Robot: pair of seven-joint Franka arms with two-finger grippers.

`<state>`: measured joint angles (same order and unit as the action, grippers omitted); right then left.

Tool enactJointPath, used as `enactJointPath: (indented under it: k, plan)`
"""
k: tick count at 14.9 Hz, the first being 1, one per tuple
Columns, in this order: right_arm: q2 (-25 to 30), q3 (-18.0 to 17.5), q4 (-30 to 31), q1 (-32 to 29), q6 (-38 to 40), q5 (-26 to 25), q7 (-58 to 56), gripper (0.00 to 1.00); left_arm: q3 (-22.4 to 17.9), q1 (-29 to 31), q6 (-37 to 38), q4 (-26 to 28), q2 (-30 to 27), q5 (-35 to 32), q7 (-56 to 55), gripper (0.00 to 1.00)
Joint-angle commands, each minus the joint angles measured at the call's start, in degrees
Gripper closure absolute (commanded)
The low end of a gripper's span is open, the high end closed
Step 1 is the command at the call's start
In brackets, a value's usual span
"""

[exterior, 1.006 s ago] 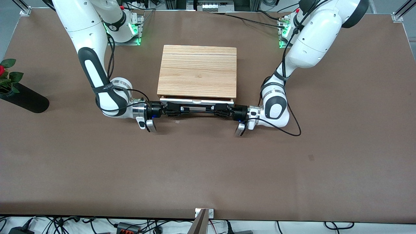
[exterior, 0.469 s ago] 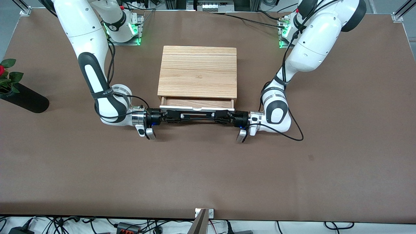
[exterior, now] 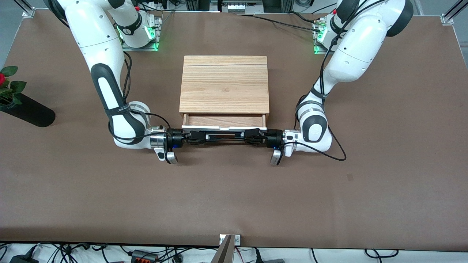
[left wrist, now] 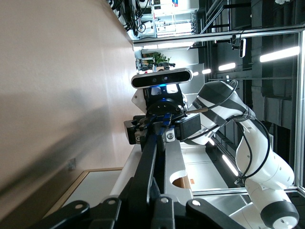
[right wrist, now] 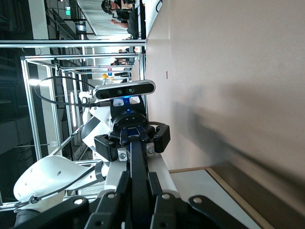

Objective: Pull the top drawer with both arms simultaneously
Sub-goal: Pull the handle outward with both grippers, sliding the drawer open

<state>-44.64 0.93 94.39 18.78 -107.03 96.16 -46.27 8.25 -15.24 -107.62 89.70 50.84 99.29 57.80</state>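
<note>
So you have the pull under way but, by my reading, not finished. Working across the front view from the right arm's end: a black vase (exterior: 27, 113) with a red flower lies on the worktop (exterior: 234, 197), well apart from everything else. Next comes the right arm (exterior: 109, 91), reaching down from its base to set the right tool (exterior: 195, 137) on the black bar handle (exterior: 223, 136), fingers clamped on the bar at that end. In the middle, the top drawer (exterior: 223, 126) juts out of the wood-topped cabinet (exterior: 224, 84) toward the front camera, with a strip of its wood floor showing between the cabinet edge and the white front panel. Then the left tool (exterior: 252, 136) is closed on the handle's other end, carried by the left arm (exterior: 347, 58).

Both wrist views confirm it: each looks along the bar to the other tool gripping it, the right tool (left wrist: 151, 129) in the left wrist view and the left tool (right wrist: 131, 138) in the right wrist view.

Only a shallow part of the drawer is exposed, so you likely have more travel left, and both arms need to draw evenly to keep the panel square.

As for writing, I can read no brand or label anywhere; the marks on the arm bands are too small to make out.
</note>
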Motion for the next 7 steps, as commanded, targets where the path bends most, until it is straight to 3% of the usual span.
enactJointPath:
  k: [1, 6, 7]
  plan:
    - [0.6, -1.0, -5.1, 4.0, -11.4, 4.8, 6.7, 1.0, 0.4, -1.9, -9.8, -4.7, 4.2, 2.9, 1.8, 0.86]
    - [0.6, -0.6, -5.7, 3.1, -11.0, 3.0, 6.8, 1.0, 0.4, -1.9, -12.6, -4.6, 4.3, 2.4, 4.2, 0.85]
    - [0.6, -0.6, -5.7, 3.1, -10.8, 2.9, 6.8, 0.95, 0.4, -1.9, -12.6, -4.5, 4.3, 2.4, 4.4, 0.85]
